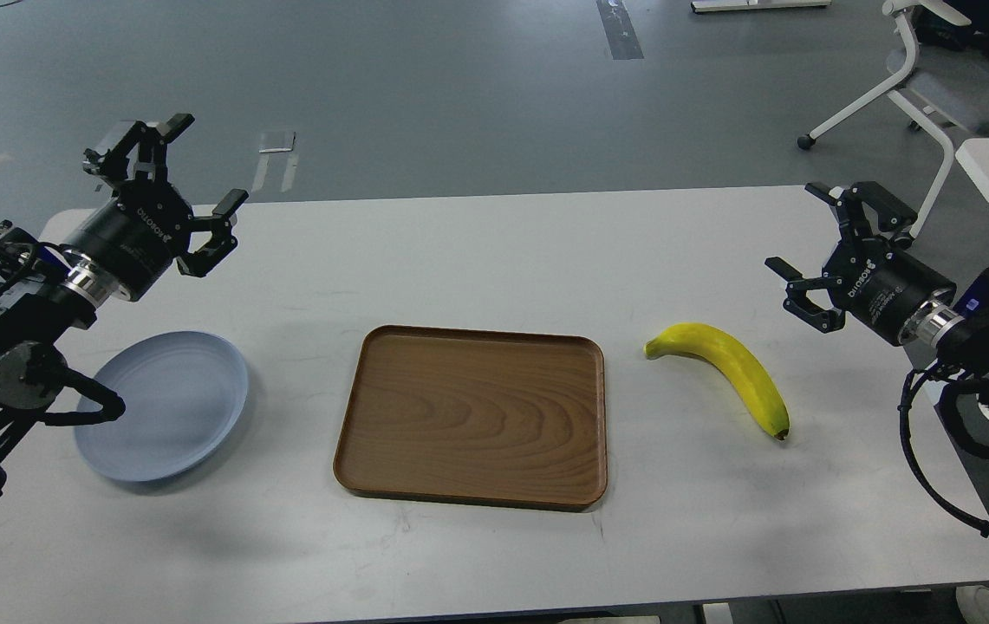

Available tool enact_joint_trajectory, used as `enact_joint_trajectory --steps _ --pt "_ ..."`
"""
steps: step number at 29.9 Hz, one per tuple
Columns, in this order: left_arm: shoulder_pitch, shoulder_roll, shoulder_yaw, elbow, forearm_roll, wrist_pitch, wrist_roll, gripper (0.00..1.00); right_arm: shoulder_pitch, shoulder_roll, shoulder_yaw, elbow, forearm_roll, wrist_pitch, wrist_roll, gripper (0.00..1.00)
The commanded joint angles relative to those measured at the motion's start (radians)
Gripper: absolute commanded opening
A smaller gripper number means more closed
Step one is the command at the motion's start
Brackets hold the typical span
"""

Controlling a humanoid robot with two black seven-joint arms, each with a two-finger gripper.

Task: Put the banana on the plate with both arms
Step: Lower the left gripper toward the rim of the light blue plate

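Both grippers spread wide, holding nothing. Right gripper [823, 251] hangs above the table's right edge, right of the tray and farther back than it; left gripper [182, 186] hangs above the far-left corner, left of the tray and well behind it. Fingers on each clearly apart.

Landmark = wooden tray [470, 416], mid-table, bare.

Nearest to me: plate [166, 406], left of tray, abt level w/ it, a clear gap between them. Left arm's elbow section overlaps the plate's left rim in view; can't tell if touching. Plate bare.

Next back: banana [730, 373], right of tray, near it but not touching, lying flat on the table [494, 251]. Greenish stem tip points toward the tray; dark end points to me and away from the tray. Curve bows away from the tray.

So banana & plate sit on opposite sides of the tray, well apart — nothing done yet; prob right arm picks, hands over to left.

Handling, judged: banana light, firm-ish but bruises under hard squeeze; skin smooth, rounded, may roll or slip in a narrow pinch. Best hold = mid-body, jaws across the short axis, moderate force. Avoid stem tip & dark end: thin, and the rest would swing. For a handover, grip off-centre so the 2nd gripper has room.

Farthest: grey floor and a white chair [919, 87] behind the table's right side.
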Motion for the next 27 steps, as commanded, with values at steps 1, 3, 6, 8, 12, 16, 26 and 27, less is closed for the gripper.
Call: enact_joint_trajectory --steps 1,3,6,8,12,16,26,27 --pt "0.007 -0.01 0.0 -0.001 0.007 -0.009 0.0 0.99 -0.007 -0.002 0.001 -0.004 -0.001 0.0 0.0 1.0" --pt "0.007 -0.011 0.0 0.001 0.006 -0.011 0.0 0.99 -0.011 -0.002 0.001 -0.004 -0.001 0.0 0.0 1.0" --pt "0.007 -0.01 0.001 0.002 0.0 -0.014 0.006 0.99 -0.011 -0.002 -0.001 -0.006 -0.001 0.0 0.0 1.0" --pt "0.004 -0.002 0.001 0.004 -0.002 -0.014 0.009 1.0 -0.011 -0.002 -0.001 -0.006 -0.001 0.0 0.0 1.0" --pt "-0.005 0.029 0.0 0.027 -0.002 -0.04 0.008 1.0 -0.01 -0.001 -0.001 -0.006 -0.001 0.0 0.0 1.0" --pt "-0.008 0.085 0.004 0.044 0.022 -0.049 0.003 1.0 -0.008 -0.002 -0.001 -0.006 -0.003 0.0 0.0 1.0" --pt "-0.042 0.306 0.0 -0.185 0.655 -0.049 -0.102 1.0 0.004 0.007 -0.001 -0.011 -0.006 0.0 0.0 1.0" --pt "-0.042 0.32 -0.002 -0.203 0.718 -0.049 -0.102 1.0 0.004 0.007 -0.001 -0.011 -0.008 0.0 0.0 1.0"
